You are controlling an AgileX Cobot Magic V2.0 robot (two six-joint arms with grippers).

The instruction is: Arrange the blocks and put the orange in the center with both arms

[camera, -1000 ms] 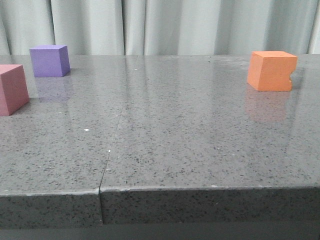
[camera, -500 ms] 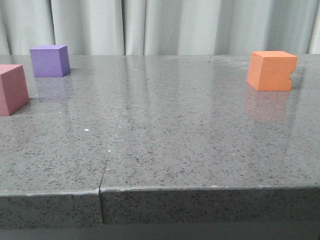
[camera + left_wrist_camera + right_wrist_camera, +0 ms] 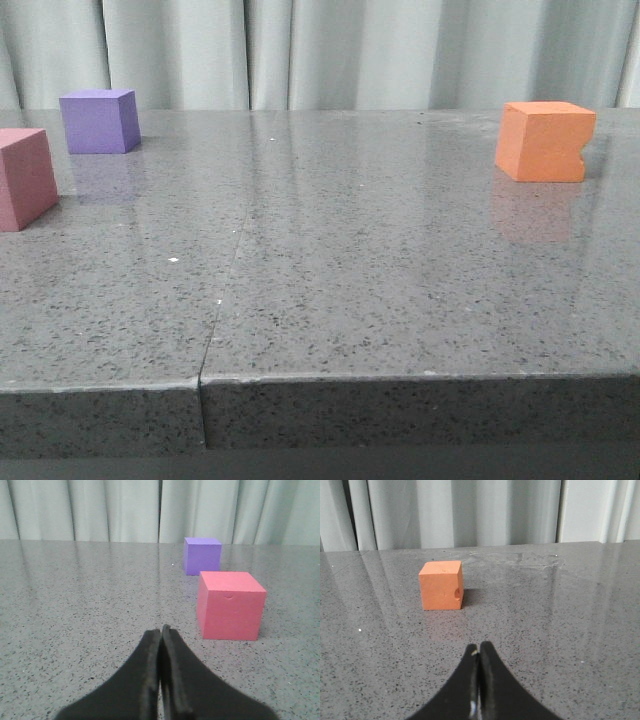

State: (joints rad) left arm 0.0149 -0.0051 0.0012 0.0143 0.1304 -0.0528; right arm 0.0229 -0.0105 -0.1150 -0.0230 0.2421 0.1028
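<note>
- Front view: the orange cube (image 3: 544, 141) is seen near the far right corner of the table (image 3: 330, 300); the purple cube (image 3: 98, 121) sits near the far left corner, and the pink cube (image 3: 24, 178) at the left edge, nearer the front and cut by the frame. The purple and pink cubes are close together but apart. The table's centre is bare.
- No arm is seen in the front view.
- Left wrist view: the left gripper (image 3: 161, 630) is seen with its fingers pressed together, nothing held. The pink cube is ahead and off to one side, with the purple cube beyond it.
- Right wrist view: the right gripper (image 3: 479, 650) is likewise closed and empty. The orange cube lies ahead, slightly off its line, with a notch showing on one edge.
- Progress is judged as nil: no cube is gripped.
- Risk: if an approach is made with closed fingers, a cube would be shoved across the glossy surface rather than grasped.
- Risk: a grasp across the notched edge may seat unevenly, so the orange cube could twist or slip.
- Risk: the pink and purple cubes are close, so the neighbour may be knocked.
- Against the earlier front frames, no change is noted; all three cubes are in the same places.
</note>
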